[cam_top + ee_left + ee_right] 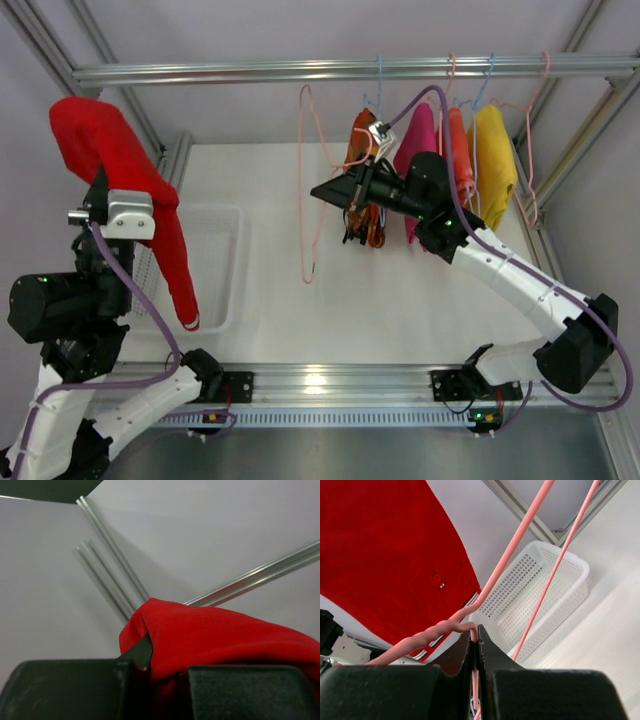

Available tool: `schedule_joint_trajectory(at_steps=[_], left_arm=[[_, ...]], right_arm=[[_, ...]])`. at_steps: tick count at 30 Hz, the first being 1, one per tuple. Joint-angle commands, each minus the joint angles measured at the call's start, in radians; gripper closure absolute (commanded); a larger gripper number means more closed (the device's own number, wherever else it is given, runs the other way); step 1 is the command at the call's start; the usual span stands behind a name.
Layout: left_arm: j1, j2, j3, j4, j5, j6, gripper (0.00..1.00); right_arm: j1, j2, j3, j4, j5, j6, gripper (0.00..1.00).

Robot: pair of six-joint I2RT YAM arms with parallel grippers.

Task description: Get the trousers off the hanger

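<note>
Same build on both sides: left arm and right arm had smooth white shell links joined by chunky black rounded joint housings. A tiny green light glowed on one black housing of each arm. The left cable was purple and thick and ran along the links. The right cable was the same purple and looped wide off the arm. A light grey bracket sat at the left wrist. The base mounts were black, with small red and green indicator lights beside them. Left gripper and right gripper had matte black, blocky finger bodies with thin tapered tips.
</note>
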Motion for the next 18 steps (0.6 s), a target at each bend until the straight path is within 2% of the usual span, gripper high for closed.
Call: schedule_joint_trajectory(at_steps=[1, 8, 18], left_arm=[[0.015, -0.060, -0.028, 0.098, -0.098, 0.187, 1.00], [0.026, -0.183, -0.134, 0.041, -0.272, 0.287, 1.00], [0.135, -0.261, -0.192, -0.159, -0.367, 0.218, 1.00]], right_arm=[[0.012, -0.033, 0.044, 0.021, -0.010, -0.042, 1.00], [0.023, -0.012, 0.061, 0.018, -0.007, -0.050, 1.00], [0.035, 0.011, 0.084, 0.010, -0.009, -0.053, 1.00]])
